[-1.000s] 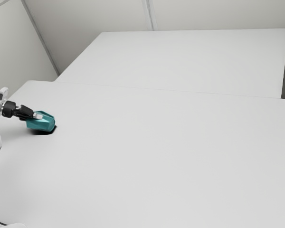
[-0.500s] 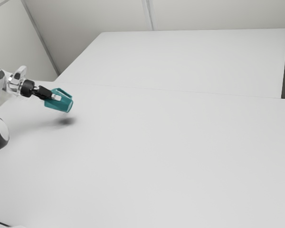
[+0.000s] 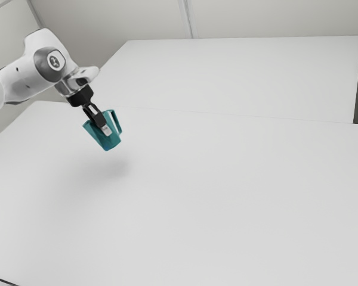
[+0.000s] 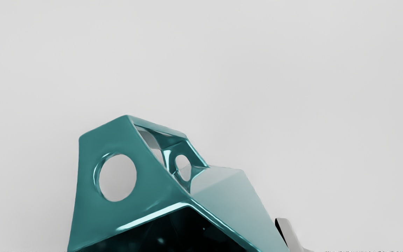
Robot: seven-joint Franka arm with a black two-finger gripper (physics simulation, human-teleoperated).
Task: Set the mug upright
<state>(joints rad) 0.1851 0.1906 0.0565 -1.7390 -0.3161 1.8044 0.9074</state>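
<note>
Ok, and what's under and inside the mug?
Under: the table, with a soft shadow on it; the mug is up off the surface. Inside: darkness and a few glints. Its walls hide part of the interior, so can't tell if it holds anything.

- White table [image 3: 238,202], smooth and flat, its surface filling much of the exterior view.
- Soft grey shadow [image 3: 110,168] on it, toward the exterior view's left.

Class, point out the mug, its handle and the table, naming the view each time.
Mug [image 4: 231,197]: wrist view, on its outer wall.
Handle [image 3: 117,122]: exterior view, on its outer bar.
Table [image 3: 227,190]: exterior view, on its bare top.
</note>
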